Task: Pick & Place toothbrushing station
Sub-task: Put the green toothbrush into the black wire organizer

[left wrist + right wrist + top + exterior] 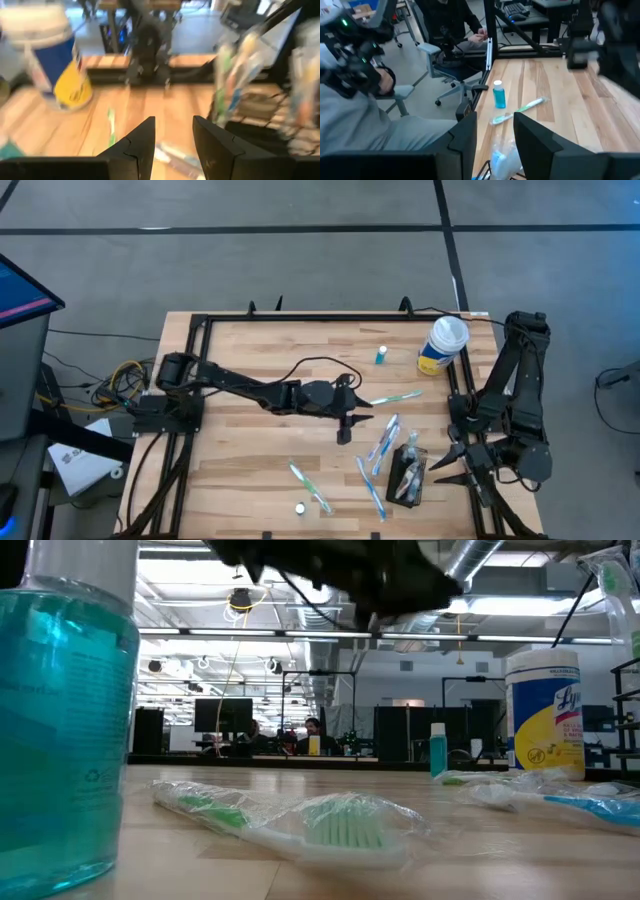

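Overhead, the left gripper (345, 428) hangs unclenched, empty; the toothbrushing station (409, 473) seems half-hidden under wrapped toothbrushes (383, 448).

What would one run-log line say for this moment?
left claw: open, mid-table, empty | right claw: parked at edge | toothbrushing station: on table, untouched

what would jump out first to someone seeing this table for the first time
The left claw hovers open over the middle of the table, stretched out on its long dark arm. Wrapped toothbrushes lie scattered toward the right, beside the black toothbrushing station. A yellow-and-blue wipes canister stands at the far right corner, with the right claw waiting open at the right edge.
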`<state>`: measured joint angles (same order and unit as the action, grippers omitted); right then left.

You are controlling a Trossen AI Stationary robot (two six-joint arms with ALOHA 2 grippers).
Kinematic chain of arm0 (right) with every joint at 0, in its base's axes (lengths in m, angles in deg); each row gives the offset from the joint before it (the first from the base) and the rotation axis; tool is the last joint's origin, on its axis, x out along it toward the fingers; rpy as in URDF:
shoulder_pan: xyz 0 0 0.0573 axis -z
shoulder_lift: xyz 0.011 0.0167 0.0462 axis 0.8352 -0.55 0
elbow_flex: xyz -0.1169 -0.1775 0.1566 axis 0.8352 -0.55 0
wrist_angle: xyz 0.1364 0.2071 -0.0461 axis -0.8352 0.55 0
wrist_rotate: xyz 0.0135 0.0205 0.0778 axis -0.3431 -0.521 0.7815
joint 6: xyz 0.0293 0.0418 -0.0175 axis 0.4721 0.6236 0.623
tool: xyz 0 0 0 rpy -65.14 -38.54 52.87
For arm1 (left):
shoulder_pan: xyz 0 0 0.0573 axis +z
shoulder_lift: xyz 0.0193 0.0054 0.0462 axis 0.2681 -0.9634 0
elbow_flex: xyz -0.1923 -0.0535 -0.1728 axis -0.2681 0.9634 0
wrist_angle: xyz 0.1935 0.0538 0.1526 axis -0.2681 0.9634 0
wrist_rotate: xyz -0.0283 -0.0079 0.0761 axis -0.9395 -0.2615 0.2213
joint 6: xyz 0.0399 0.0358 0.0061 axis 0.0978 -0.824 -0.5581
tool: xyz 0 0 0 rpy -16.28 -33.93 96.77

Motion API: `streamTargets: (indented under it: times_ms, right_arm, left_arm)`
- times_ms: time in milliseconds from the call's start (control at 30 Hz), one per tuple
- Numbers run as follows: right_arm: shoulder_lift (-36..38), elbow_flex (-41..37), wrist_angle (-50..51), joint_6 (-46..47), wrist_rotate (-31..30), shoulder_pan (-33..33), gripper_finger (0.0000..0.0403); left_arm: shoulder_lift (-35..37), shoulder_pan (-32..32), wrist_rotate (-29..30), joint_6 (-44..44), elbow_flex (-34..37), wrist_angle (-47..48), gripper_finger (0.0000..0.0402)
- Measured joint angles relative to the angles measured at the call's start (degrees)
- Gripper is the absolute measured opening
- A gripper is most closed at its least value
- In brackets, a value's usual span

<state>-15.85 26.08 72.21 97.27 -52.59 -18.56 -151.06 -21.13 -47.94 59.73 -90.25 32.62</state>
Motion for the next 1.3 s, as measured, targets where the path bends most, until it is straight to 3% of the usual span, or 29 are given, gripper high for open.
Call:
streamTargets:
  times_ms: [533, 900, 1300]
  right_arm:
    - [1.3, 0.0, 0.3, -0.5, -0.8, 0.0, 0.0118]
    - [1.3, 0.0, 0.8, -0.5, -1.5, 0.0, 0.0118]
    - [1.3, 0.0, 1.0, -0.4, -1.5, 0.0, 0.0118]
  left_arm:
    - [-10.5, 6.5, 0.1, 3.5, -0.5, -3.5, 0.0127]
    - [-19.5, 6.5, 0.1, 3.3, -8.2, -3.7, 0.0127]
    - [-20.1, 7.5, 0.1, 3.5, -8.7, -0.7, 0.0127]
